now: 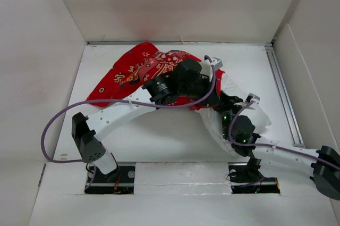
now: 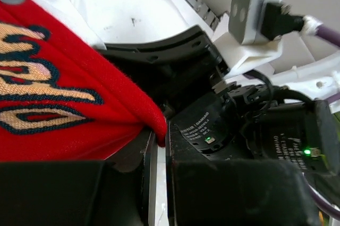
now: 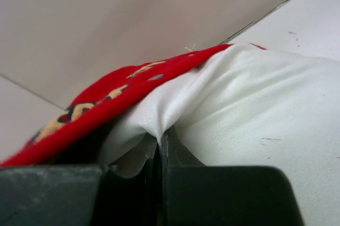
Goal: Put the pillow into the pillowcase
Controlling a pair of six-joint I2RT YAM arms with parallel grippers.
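Step in hand is insertion: the right gripper (image 3: 159, 143) is clenched on a fold of the white pillow (image 3: 255, 114), whose near end lies bare on the table (image 1: 159, 141). Beyond it, the left gripper (image 2: 156, 140) is clamped on the hem of the red pillowcase (image 2: 48, 93), which overlaps the pillow's far part. The next move likely calls for driving the pillow deeper against the held hem.

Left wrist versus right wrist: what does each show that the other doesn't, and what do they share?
Left wrist only: the left jaws shut on a fold of the pillowcase, with the right arm's wrist camera beyond. Right wrist only: the right jaws shut on a pinch of the pillow, with the pale enclosure wall behind. Both: the red pillowcase's edge against white pillow fabric, seen close up over black jaws.
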